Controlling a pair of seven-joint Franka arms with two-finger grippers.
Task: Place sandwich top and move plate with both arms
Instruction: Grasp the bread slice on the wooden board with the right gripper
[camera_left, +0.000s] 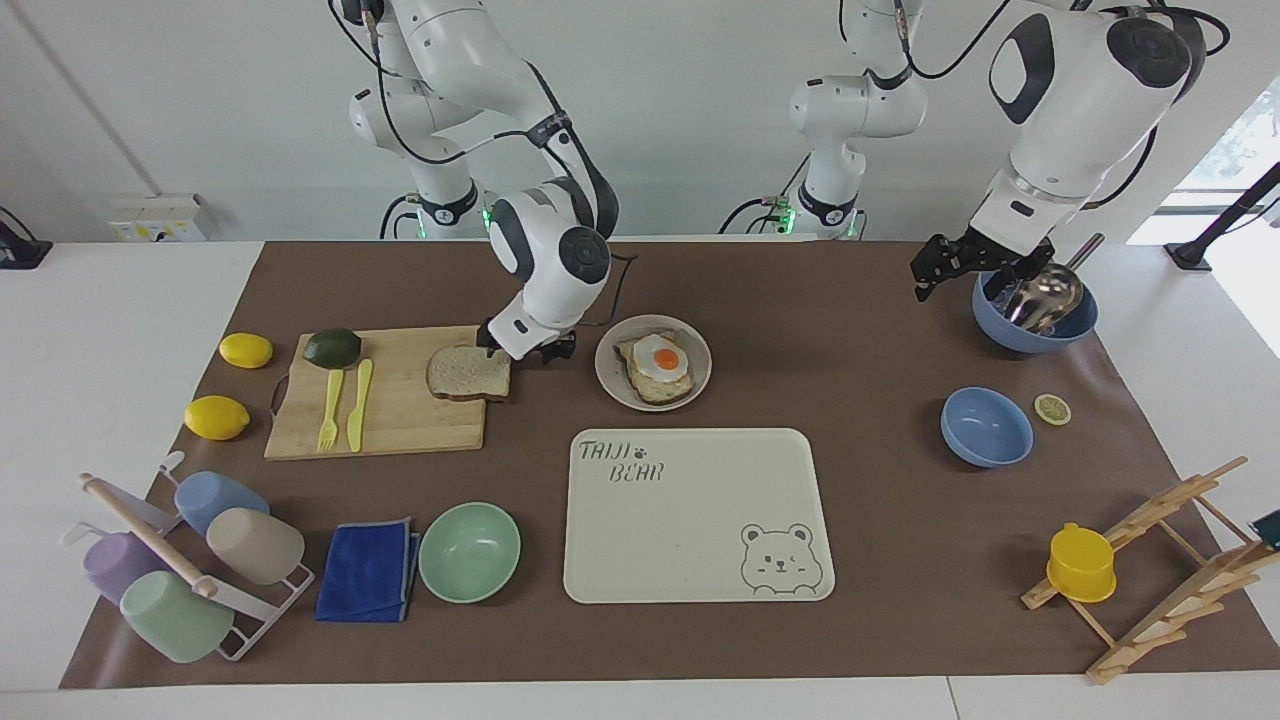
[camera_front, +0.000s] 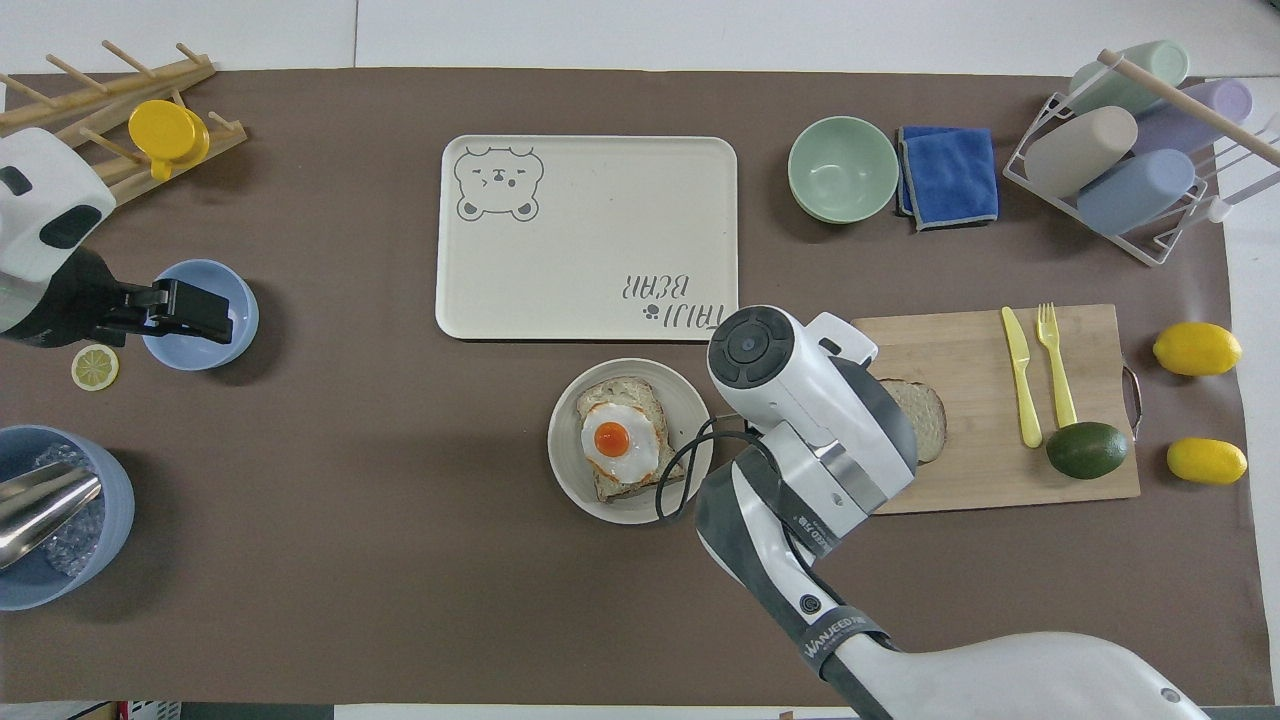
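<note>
The sandwich top (camera_left: 462, 373), a plain bread slice, lies on the wooden cutting board (camera_left: 400, 425); the overhead view shows only part of the sandwich top (camera_front: 928, 418) past the right arm. My right gripper (camera_left: 525, 350) is low at the slice's edge nearest the plate, open, holding nothing. The plate (camera_left: 606, 375) sits mid-table beside the board and carries toast with a fried egg (camera_left: 664, 360); from above the plate (camera_front: 566, 470) is partly under the arm's cable. My left gripper (camera_left: 938, 268) waits open in the air by the blue bowls.
An avocado (camera_left: 332, 348) and a yellow fork and knife (camera_left: 343, 405) share the board. A cream bear tray (camera_left: 690, 515), a green bowl (camera_left: 469, 551) and a blue cloth (camera_left: 368, 571) lie farther from the robots. Two blue bowls (camera_left: 986, 427) stand at the left arm's end.
</note>
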